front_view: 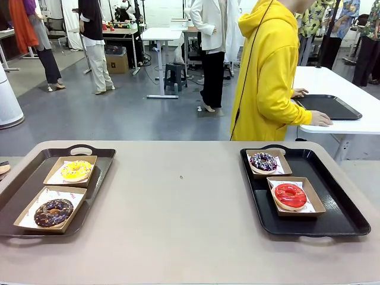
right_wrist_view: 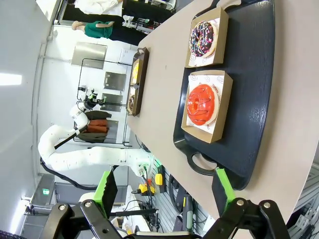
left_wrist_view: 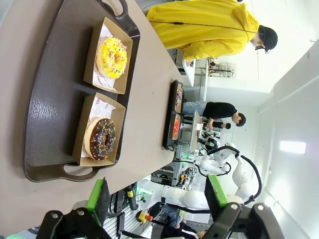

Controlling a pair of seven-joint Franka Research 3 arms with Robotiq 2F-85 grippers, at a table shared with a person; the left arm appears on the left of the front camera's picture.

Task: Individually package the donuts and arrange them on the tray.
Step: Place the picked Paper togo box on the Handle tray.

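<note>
Left claw: we see our left gripper (left_wrist_view: 157, 196) in its wrist view with its green fingers (left_wrist_view: 97, 199) spread wide and nothing between them, raised above the table (front_view: 178, 225).
Right claw: our right gripper (right_wrist_view: 167, 191) also stands wide apart and empty, off the table's edge.
Yellow donut: the yellow-iced donut (left_wrist_view: 111, 57) sits in a cardboard box (left_wrist_view: 106, 56) on the brown tray (left_wrist_view: 55, 99), ahead of our left claw and well apart from it, in the farther of the two boxes.
Chocolate donut: the chocolate donut (left_wrist_view: 99, 139) lies in the nearer box on the same tray, just ahead of the left fingertips, not touching them.
Red donut: the glossy red donut (right_wrist_view: 202, 104) rests in its box on the black tray (right_wrist_view: 251, 74), ahead of our right claw, nearer to it than the other.
Purple donut: the dark purple donut (right_wrist_view: 203, 38) with white sprinkles is in the box beyond the red one, farther from the right claw.
Person: we see a person in a yellow hoodie (front_view: 267, 71) at the far side, turned toward another table.
</note>
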